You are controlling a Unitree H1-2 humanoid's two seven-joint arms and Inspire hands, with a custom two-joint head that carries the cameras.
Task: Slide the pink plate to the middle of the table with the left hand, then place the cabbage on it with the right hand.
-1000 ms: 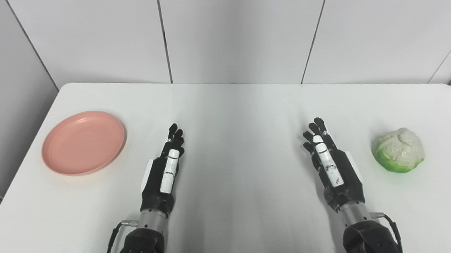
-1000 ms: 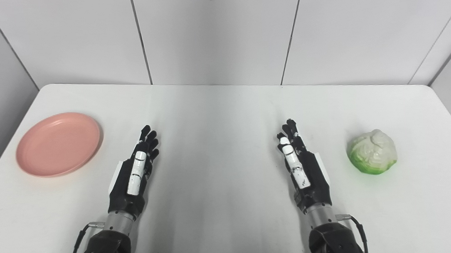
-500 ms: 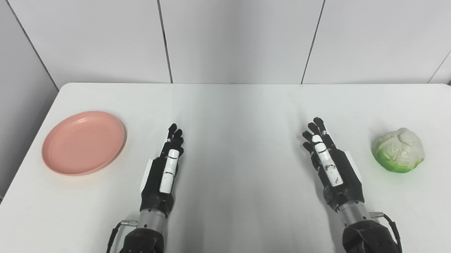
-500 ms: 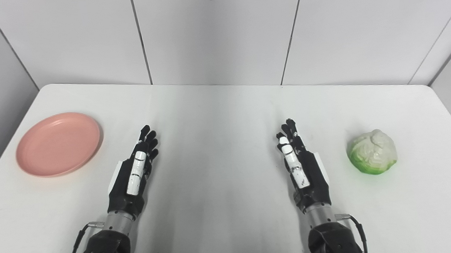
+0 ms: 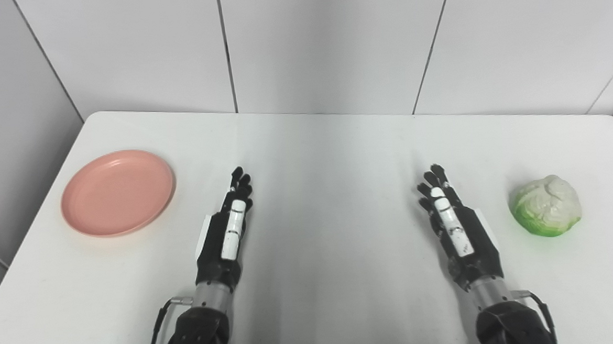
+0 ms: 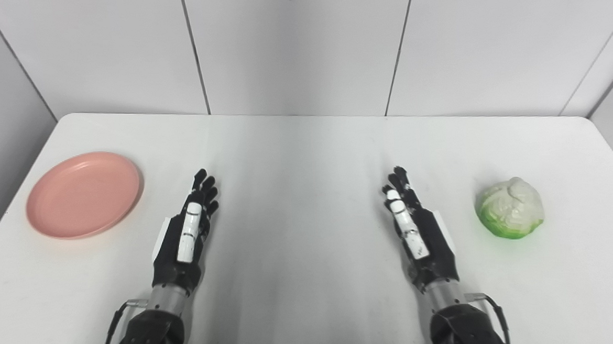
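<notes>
A pink plate (image 5: 117, 192) lies on the white table (image 5: 326, 155) near its left edge. A green and white cabbage (image 5: 547, 205) sits upright at the right side. My left hand (image 5: 227, 233) stretches flat over the table, a hand's width right of the plate, fingers straight and holding nothing. My right hand (image 5: 454, 228) is likewise extended and open, left of the cabbage with a gap between them. Neither hand touches its object.
Grey panelled walls (image 5: 326, 40) stand behind the table's far edge. The table's left edge runs close past the plate, and its right edge lies beyond the cabbage.
The whole picture has shifted slightly to the right, so the camera moved. Both hands, the plate and the cabbage keep their places.
</notes>
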